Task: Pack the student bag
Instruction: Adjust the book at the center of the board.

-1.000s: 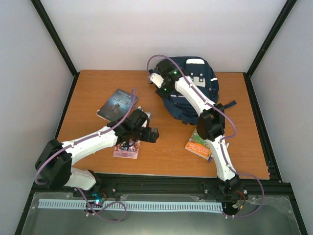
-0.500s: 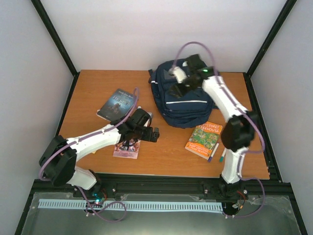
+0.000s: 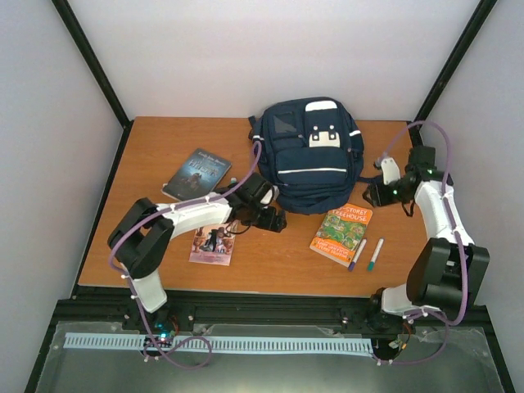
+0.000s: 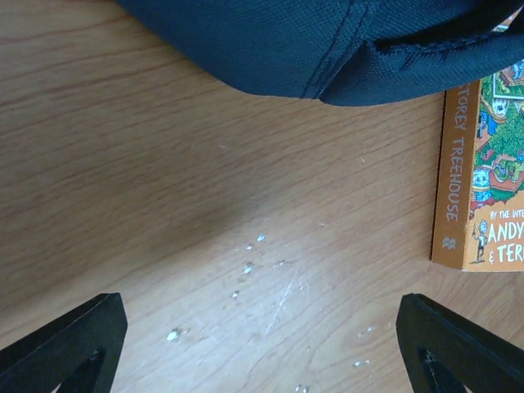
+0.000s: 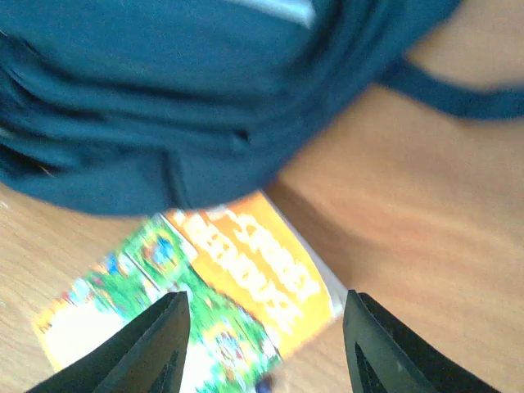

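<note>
Treehouse book [image 3: 342,233] lies before the student bag [image 3: 315,164], pens [image 3: 375,255] beside.

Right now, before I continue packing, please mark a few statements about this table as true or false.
The orange book lies on the table, outside the backpack. True.
The left pincer holds a book. False: it is open and empty, over the table.
Two pens lie beside the orange book. True.
The dark book is inside the backpack. False: it lies on the table, to the backpack's left.
</note>
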`<state>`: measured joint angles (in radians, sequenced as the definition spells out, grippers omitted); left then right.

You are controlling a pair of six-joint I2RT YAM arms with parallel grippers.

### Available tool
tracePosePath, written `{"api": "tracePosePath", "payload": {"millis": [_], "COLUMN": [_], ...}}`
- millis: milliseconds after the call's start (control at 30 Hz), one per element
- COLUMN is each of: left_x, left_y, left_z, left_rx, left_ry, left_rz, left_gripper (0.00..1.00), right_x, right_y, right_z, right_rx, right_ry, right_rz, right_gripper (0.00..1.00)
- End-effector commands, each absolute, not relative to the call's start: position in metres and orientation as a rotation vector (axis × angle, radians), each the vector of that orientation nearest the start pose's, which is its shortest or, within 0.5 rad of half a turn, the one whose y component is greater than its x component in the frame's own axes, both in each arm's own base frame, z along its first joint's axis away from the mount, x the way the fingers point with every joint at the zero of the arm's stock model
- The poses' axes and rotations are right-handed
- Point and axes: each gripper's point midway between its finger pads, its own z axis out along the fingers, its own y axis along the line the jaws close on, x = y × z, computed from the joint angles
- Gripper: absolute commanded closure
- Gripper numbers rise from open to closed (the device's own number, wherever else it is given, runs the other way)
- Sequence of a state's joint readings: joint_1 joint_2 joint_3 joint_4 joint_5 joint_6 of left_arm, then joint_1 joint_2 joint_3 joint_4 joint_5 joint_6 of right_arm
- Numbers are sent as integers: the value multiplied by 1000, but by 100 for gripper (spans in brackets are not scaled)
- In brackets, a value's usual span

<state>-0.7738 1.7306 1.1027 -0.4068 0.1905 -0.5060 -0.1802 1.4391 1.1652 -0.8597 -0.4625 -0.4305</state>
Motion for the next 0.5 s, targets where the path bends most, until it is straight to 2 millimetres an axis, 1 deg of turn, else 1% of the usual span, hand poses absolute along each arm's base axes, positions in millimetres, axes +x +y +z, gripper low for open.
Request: {"api": "tracePosePath", "payload": {"millis": [0, 67, 133, 233, 333, 467], "left_x": [284, 283, 280, 275, 268, 258], "left_y": [-348, -351, -353, -353, -355, -363], "left_z": [78, 72, 69, 61, 57, 57], "left_rx": [509, 523, 544, 592, 644, 706], "left_ry": [2675, 2688, 2695, 2706, 2717, 2707], "left_rz": [-786, -796, -812, -791, -764, -754], "left_gripper": [7, 7, 8, 8, 8, 7], "right_x": [316, 302, 292, 284, 288, 303], "right_y": [-11, -16, -21, -21, -20, -20], "right_z": [128, 108, 92, 78, 71, 70], "right_rx": [-491, -528, -548, -566, -556, -520], "right_ry": [2586, 2636, 2676, 2714, 2732, 2732], "right_rz": [286, 238, 198, 202, 235, 277], "right_gripper": [49, 51, 51, 48, 47, 46]}}
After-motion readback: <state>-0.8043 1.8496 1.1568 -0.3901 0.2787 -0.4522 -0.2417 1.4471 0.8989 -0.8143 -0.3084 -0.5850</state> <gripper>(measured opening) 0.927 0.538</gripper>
